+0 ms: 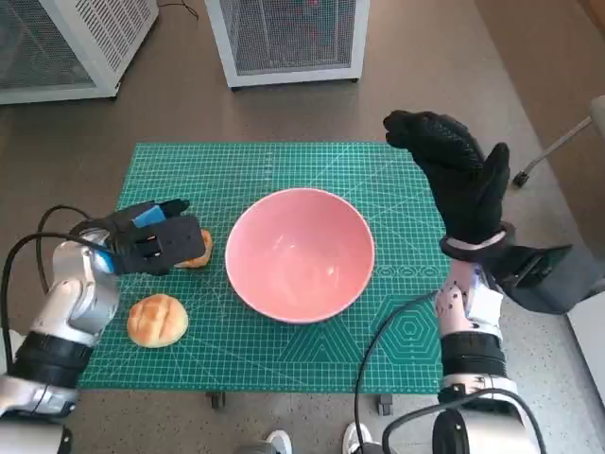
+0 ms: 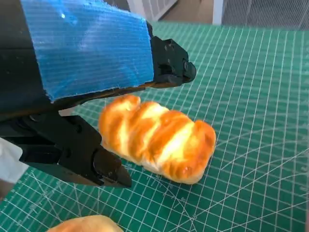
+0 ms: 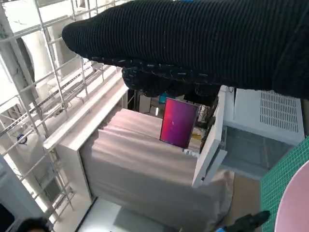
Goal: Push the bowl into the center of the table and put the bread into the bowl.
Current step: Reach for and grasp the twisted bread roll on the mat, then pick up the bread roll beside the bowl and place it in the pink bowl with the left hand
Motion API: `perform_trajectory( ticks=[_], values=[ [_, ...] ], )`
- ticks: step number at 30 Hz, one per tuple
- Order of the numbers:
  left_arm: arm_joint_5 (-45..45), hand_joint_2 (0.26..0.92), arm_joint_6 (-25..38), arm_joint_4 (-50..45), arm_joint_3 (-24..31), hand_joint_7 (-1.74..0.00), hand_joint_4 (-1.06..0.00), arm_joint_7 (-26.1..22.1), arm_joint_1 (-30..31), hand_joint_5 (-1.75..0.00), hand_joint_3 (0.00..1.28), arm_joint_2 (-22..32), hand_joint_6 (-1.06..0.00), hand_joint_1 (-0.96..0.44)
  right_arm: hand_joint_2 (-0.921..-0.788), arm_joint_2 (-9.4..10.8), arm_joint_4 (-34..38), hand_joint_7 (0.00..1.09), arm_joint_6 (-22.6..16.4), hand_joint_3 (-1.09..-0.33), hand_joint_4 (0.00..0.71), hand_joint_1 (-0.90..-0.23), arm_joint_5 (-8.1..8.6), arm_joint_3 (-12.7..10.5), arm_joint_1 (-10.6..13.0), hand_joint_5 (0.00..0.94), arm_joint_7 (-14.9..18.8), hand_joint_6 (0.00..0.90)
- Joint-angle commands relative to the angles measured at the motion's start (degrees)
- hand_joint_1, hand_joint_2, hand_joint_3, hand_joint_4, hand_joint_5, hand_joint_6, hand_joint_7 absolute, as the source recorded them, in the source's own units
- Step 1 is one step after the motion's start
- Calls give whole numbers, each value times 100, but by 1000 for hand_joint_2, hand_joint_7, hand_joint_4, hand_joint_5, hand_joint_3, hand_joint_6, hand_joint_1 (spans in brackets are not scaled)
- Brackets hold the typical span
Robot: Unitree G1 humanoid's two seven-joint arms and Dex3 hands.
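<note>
Golden, round bun (image 1: 157, 320) nearest on green mat (image 1: 284, 364). Beyond it, glazed, ridged bread (image 2: 157, 137) between left hand's (image 1: 151, 241) parted fingers, contact unclear. Pink bowl (image 1: 300, 253) mid-mat, empty. Right hand (image 1: 458, 175) raised beside it, fingers apart, holding nothing.

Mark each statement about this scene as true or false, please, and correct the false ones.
1. The bowl is empty. True.
2. Two breads lie left of the bowl. True: a long loaf and a round bun.
3. The right hand rests on the bowl. False: it is raised beside it, touching nothing.
4. The left hand holds the bun. False: its fingers are around the loaf, which lies on the mat.
</note>
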Motion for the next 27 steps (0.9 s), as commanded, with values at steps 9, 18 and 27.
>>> perform_trajectory(
  ticks=[9, 18, 27],
  values=[
    [242, 832, -511, 1052, -238, -62, -289, 309, -392, -30, 37, -259, -443, 5, -921, -22, -17, 4, 6, -601, 234, -572, 22, 1, 168, 0, 45, 345],
    [441, 904, -1067, 1717, -379, -444, -580, 841, -494, -820, 67, -310, -647, 12, -921, -11, -114, 4, 18, -602, 233, -572, 44, 18, 230, 0, 73, 345],
    [396, 918, -1551, 1689, -265, -1201, -576, 1086, -384, -1215, 117, -160, -629, 1, -921, -6, -165, 3, 30, -603, 233, -574, 62, 14, 270, 0, 79, 344]
  ],
)
